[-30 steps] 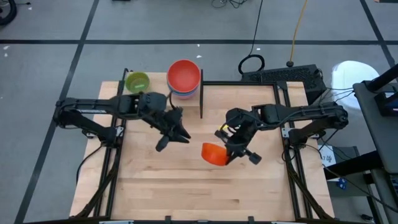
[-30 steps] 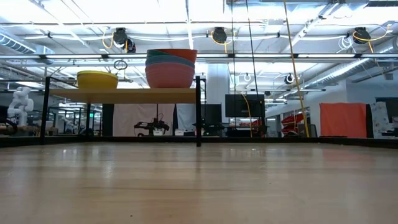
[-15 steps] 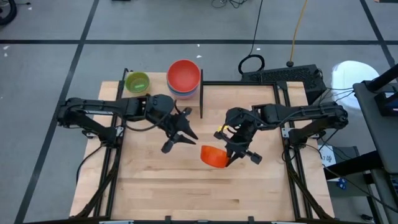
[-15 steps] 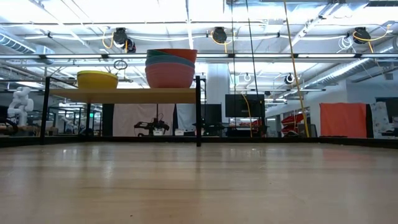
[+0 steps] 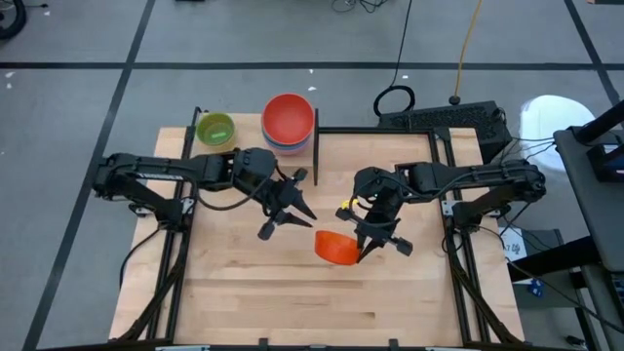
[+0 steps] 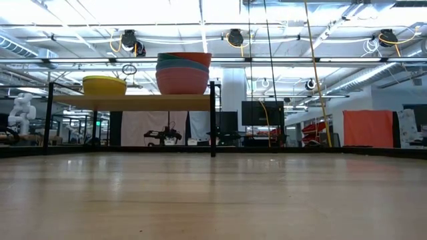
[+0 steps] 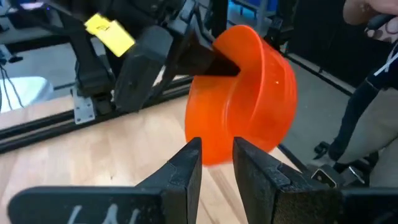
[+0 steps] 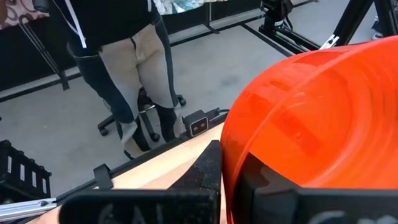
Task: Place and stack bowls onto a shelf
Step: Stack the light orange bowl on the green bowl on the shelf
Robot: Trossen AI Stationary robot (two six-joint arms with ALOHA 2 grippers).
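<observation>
while the right hand (image 5: 369, 241) grips the orange bowl (image 5: 335, 246), the left hand (image 5: 285, 210) stands narrowly parted beside it.

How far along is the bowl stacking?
Done: a stack of large bowls with the red bowl on top, and the green bowl, are on the shelf. In hand: the right claw grips the orange bowl; the left claw faces it. Left: shelving it.

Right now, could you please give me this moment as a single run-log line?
right gripper: shut on orange bowl, mid-table | left gripper: open, facing that bowl | shelf: yellow bowl; red-topped stack
</observation>
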